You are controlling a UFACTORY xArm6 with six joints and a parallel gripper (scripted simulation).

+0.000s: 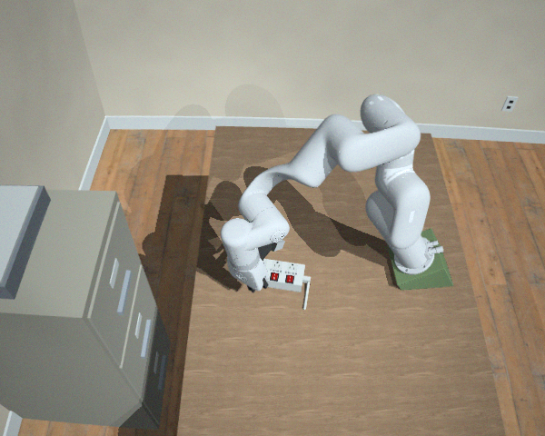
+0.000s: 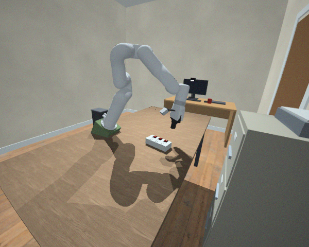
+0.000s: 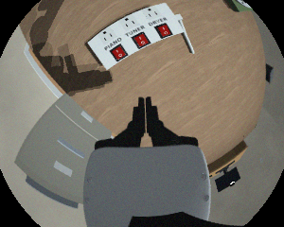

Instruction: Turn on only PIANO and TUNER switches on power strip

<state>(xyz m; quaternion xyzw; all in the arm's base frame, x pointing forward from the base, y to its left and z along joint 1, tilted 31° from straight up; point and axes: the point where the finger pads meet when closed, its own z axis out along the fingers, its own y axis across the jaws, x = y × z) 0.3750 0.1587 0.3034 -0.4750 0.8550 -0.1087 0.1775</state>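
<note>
A: Table (image 1: 338, 356) held the strip (image 2: 158, 141) flat, right way up?
B: Yes. Gripper (image 2: 173, 125) hovered above its far end, fingers pinched empty, probably to poke switches (image 3: 141, 41).

Glossy white arm (image 1: 338, 150), green base plate (image 1: 440, 282), black jaws (prob. rubber-tipped).

power strip (image 3: 136, 36) | labels: PIANO; TUNER; DRYER
</note>
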